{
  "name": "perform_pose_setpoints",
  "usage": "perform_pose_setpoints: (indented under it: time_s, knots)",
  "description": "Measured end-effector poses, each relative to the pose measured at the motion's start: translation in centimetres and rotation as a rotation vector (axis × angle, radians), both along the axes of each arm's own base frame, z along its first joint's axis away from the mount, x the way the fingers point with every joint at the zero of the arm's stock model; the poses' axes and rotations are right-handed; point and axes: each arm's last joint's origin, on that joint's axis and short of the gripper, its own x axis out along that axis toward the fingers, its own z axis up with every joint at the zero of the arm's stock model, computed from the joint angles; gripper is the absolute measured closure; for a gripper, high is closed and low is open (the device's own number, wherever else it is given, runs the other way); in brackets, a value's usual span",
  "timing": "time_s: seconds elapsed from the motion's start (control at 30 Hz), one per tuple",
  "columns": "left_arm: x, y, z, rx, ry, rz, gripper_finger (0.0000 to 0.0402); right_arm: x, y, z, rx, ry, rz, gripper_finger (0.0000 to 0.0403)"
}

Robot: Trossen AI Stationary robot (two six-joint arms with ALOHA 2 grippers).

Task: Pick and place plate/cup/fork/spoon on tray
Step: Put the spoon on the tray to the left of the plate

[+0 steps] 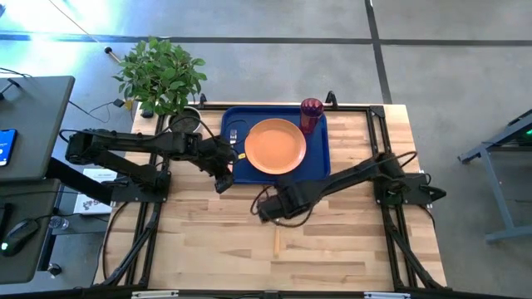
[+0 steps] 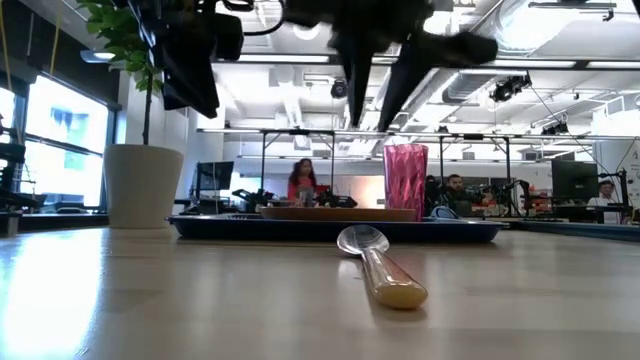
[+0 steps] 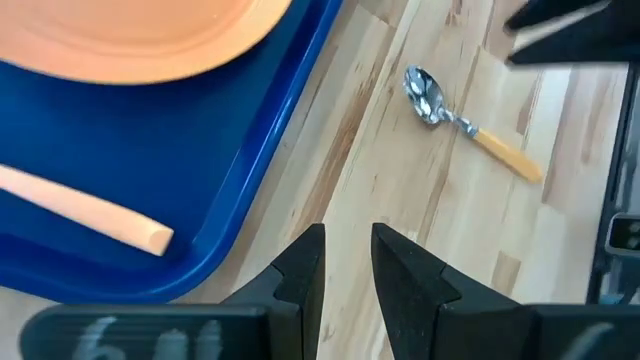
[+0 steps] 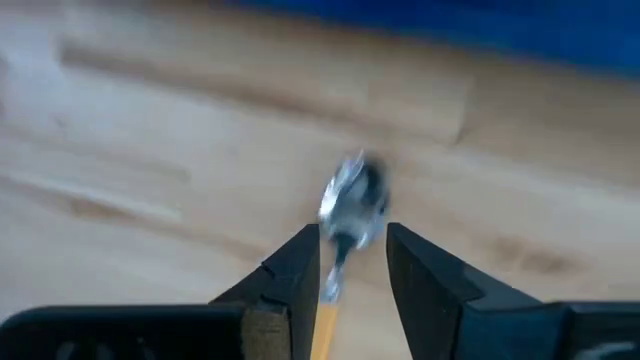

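The spoon [image 2: 380,266] is the one piece not yet on the tray [image 1: 241,170]: it lies on the bare table [image 1: 332,241] just in front of the tray's near edge, bowl toward the tray and wooden handle pointing away from it. The right gripper [image 4: 352,250] hangs directly over it, fingers a little apart with nothing between them, still well above the spoon and turned so the grip would close across the long axis. The fingers do not touch the spoon yet. The left gripper [image 3: 347,262] sits by the tray's left front corner, narrowly parted and empty, farther from the spoon than the right one. The plate [image 1: 274,146], cup [image 1: 311,114] and fork [image 3: 90,213] are on the tray already.
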Motion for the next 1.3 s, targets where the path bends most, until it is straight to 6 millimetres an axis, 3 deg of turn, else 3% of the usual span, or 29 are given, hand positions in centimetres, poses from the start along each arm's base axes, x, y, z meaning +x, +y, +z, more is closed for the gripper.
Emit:
perform_pose_setpoints:
  time_s: [0.37, 0.73, 1.0, 1.3]
  knots:
    - [0.0, 0.0, 0.0, -0.134, 0.028, 0.21, 0.0319, -5.5, -4.4, 9.5, -0.324, -0.063, 0.154, 0.0293]
    - [0.2, -0.3, 0.1, -0.362, 0.049, 0.568, 0.0256, -12.3, -8.6, 17.3, -0.484, -0.14, 0.379, 0.0293]
    - [2.4, -2.7, 2.1, -0.496, -0.232, 0.545, 0.0259, -16.6, -10.9, 20.5, -0.604, -0.159, 0.454, 0.0293]
    - [3.8, -4.9, 5.2, -0.577, -0.593, 0.487, 0.0261, -19.6, -11.6, 21.7, -0.618, -0.148, 0.508, 0.0293]
